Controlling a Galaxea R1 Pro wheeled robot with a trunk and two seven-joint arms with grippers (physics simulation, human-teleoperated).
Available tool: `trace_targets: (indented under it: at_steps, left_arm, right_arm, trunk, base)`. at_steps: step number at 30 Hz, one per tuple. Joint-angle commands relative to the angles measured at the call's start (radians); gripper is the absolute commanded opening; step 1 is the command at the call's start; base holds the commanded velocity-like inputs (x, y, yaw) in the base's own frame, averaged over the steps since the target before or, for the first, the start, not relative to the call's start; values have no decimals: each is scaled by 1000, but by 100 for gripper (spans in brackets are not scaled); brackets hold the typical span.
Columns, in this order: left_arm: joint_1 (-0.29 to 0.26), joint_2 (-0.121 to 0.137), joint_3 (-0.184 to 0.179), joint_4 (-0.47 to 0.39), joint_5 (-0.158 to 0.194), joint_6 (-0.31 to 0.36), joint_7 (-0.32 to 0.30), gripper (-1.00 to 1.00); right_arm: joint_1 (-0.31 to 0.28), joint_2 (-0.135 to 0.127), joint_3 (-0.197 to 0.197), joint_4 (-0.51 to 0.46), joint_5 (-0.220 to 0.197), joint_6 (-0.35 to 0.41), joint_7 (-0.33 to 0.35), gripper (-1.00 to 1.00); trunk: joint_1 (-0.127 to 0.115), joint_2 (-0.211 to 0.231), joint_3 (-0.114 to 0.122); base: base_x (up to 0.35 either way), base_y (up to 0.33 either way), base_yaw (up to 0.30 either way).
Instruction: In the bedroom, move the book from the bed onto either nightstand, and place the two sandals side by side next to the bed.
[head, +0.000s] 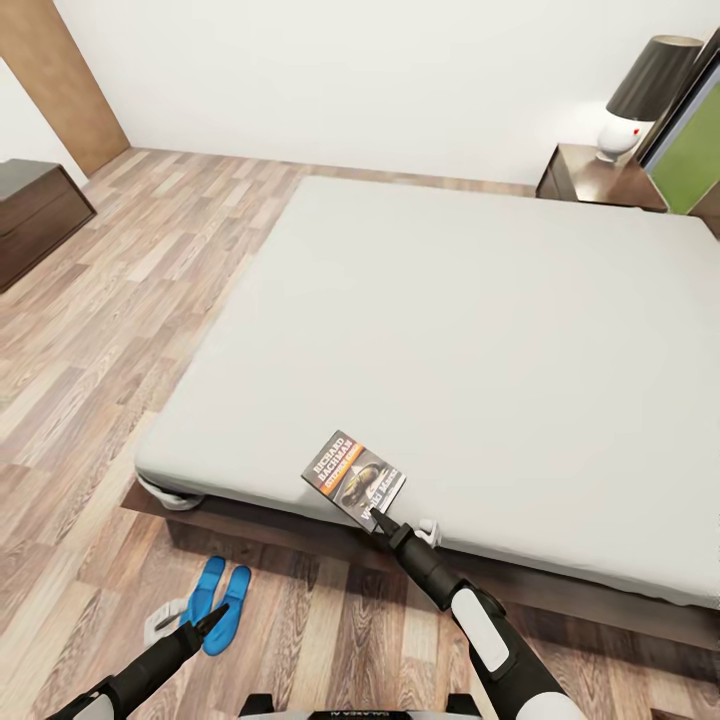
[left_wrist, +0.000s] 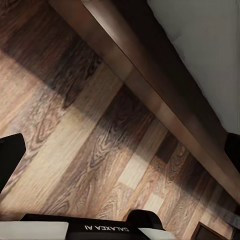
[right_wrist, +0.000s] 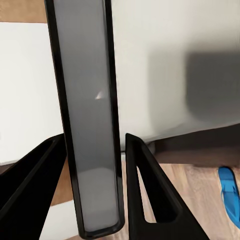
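Your left tool (head: 212, 618) hangs low at seven o'clock, tips spread wide open over the wood-plank floor (head: 90, 330), and just past it the two sandals (head: 220, 597) lie side by side on that floor, close to the bed frame. From the left wrist view you get the floor planks and the dark bed frame (left_wrist: 150, 95) running across. At five o'clock your right tool (head: 382, 521) is pinching the book (head: 355, 479) by its near edge, and the book stands lifted at the near edge of the bed (head: 480, 330), cover facing up toward you. In the right wrist view the book (right_wrist: 90, 115) shows edge-on, clamped between the two dark fingers (right_wrist: 150, 190), with a blue sandal (right_wrist: 230, 192) on the floor off to one side. Far out at one o'clock, beyond the mattress, sits the nightstand (head: 590, 180) with a dark-shaded lamp (head: 645, 95) on it. At ten o'clock a low dark cabinet (head: 35, 215) stands against the wall.
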Motion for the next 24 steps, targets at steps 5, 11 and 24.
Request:
trace_targets:
  at_steps: [5,11,24]
  left_arm:
    - [-1,0,8,2,-10,-8,-2,100]
    - [-1,0,8,2,-10,-8,-3,100]
    - [-1,0,8,2,-10,-8,-2,100]
  right_arm:
    - [0,0,0,-4,-10,9,0,-100]
    - [0,0,0,-15,-10,9,0,-100]
    - [0,0,0,-16,-10,9,0,-100]
  trunk:
    - [-19,35,15]
    - [-42,77,34]
    - [-92,168,75]
  base:
    - [0,0,0]
    - [0,0,0]
    - [0,0,0]
